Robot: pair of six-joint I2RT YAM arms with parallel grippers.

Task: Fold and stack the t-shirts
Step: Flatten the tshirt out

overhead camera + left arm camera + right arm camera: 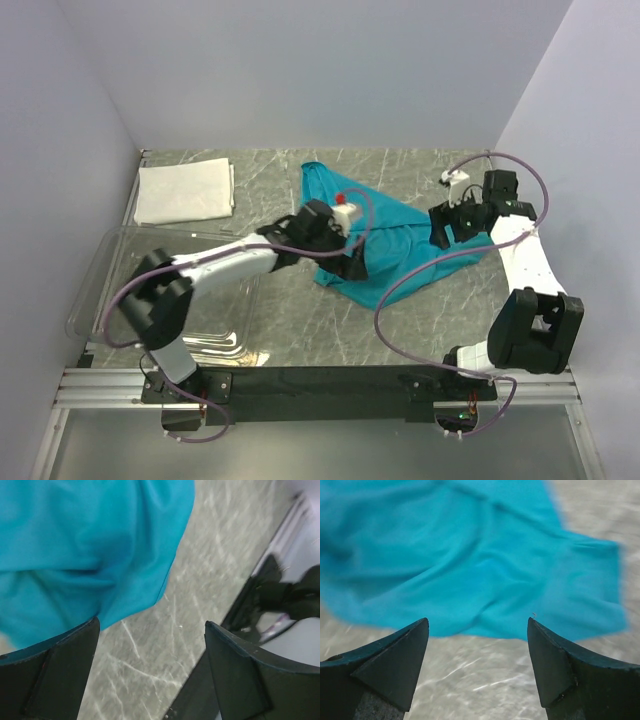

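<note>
Teal shirt (392, 252): found rumpled and unfolded mid-worktop (300, 335), between the two tools. This placement is judged to keep an edge within reach of each arm.
White shirt (185, 192): laid as a folded rectangle in the far left corner, well apart from the teal one. It is judged to be the base of the stack.
Left tool (150, 630): jaws are spread wide and nothing is held; the teal hem is seen just beside one finger.
Left arm (230, 262): stretched forward and rightward over the clear bin (100, 270), wrist tipped down at the shirt's near-left edge.
Right tool (477, 625): jaws are parted wide and only bare worktop is seen between them, with cloth just ahead.
Right arm (525, 262): elbow is folded at the near right, forearm raised, wrist turned inward toward the shirt's right side.
Step judged: edges are to be gripped before a fold.
</note>
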